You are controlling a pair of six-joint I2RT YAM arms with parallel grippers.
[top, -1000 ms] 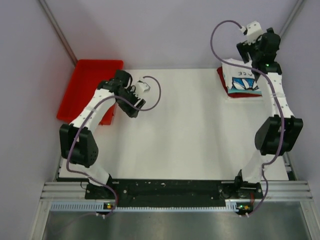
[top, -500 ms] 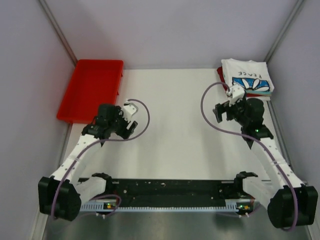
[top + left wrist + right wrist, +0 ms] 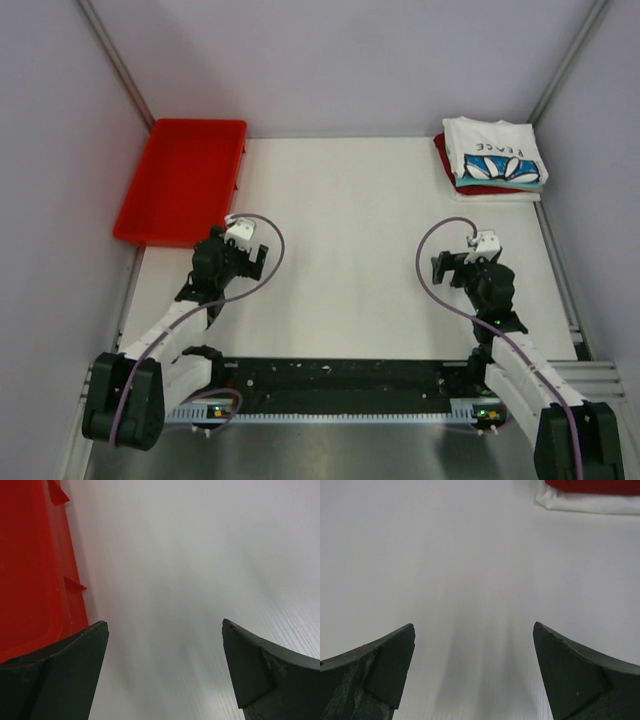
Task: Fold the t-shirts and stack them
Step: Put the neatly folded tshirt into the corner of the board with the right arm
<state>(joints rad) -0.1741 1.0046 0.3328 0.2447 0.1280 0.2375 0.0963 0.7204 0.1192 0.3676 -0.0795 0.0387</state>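
The t-shirts lie folded in one stack (image 3: 495,158) at the table's back right corner. On top is the white one with the blue-and-black flower print; a dark red layer (image 3: 441,152) and a pale one show at the edges beneath it. The right wrist view catches the stack's near edge, dark red (image 3: 592,486) over cream (image 3: 580,504). My right gripper (image 3: 447,268) (image 3: 473,625) is open and empty over bare table, well short of the stack. The left gripper (image 3: 245,258) (image 3: 165,625) is open and empty too, just right of the tray.
A red plastic tray (image 3: 180,180) (image 3: 30,565) sits at the back left with nothing in it, its right wall close to my left fingertip (image 3: 85,645). White table (image 3: 350,230) spreads between the arms. Grey walls close in the back and both sides.
Both arms have drawn back toward the near edge and folded low. The right gripper has left the stack. The left jaws have opened wider.
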